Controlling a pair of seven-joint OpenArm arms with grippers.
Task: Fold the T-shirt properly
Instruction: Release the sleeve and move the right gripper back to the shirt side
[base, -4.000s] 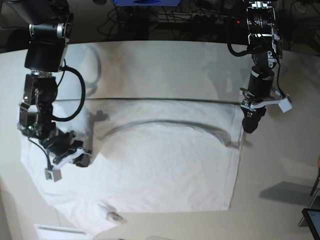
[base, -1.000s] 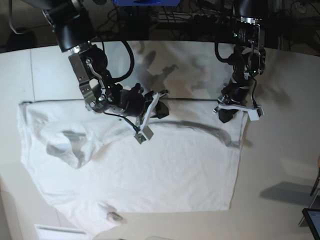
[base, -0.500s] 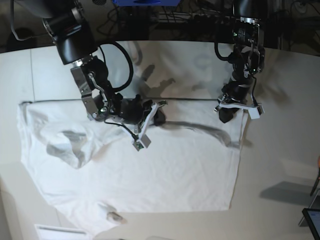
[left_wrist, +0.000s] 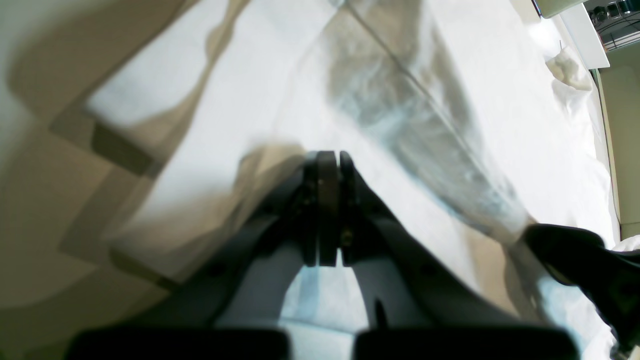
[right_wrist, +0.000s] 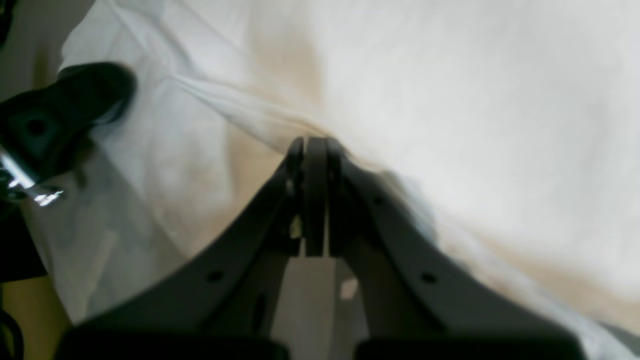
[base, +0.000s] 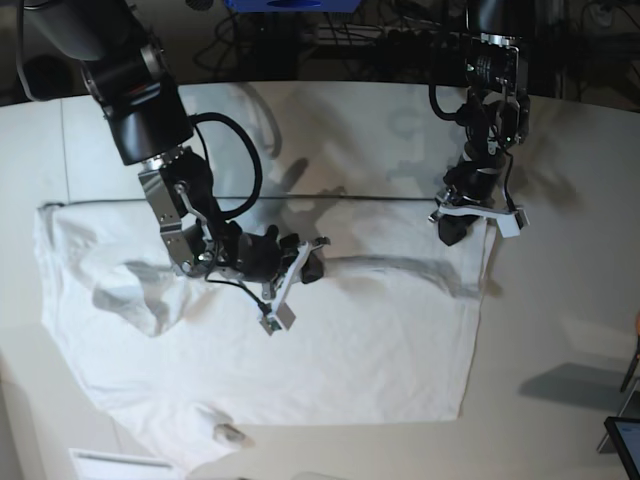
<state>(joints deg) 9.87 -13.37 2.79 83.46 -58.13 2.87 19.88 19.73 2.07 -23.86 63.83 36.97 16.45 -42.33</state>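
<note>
The white T-shirt (base: 360, 350) lies spread on the off-white table (base: 560, 330), its collar (base: 228, 432) toward the left edge. My right gripper (base: 312, 268) is low over the shirt's middle, shut on a pinch of cloth. In the right wrist view a crease of T-shirt (right_wrist: 475, 100) runs into the right gripper (right_wrist: 312, 145). My left gripper (base: 452, 232) is shut on the shirt's far right corner. The left wrist view shows the left gripper (left_wrist: 327, 160) pressed together on the T-shirt (left_wrist: 250, 100). A raised fold stretches between the two grippers.
Cables and dark gear (base: 350, 40) sit behind the table's far edge. A screen corner (base: 625, 440) pokes in at the bottom right. A white strip (base: 110, 462) lies at the front left edge. Bare table runs along the right side.
My right gripper has moved toward the shirt's middle, pulling the pinched cloth with it. The left gripper has stayed at the right corner.
</note>
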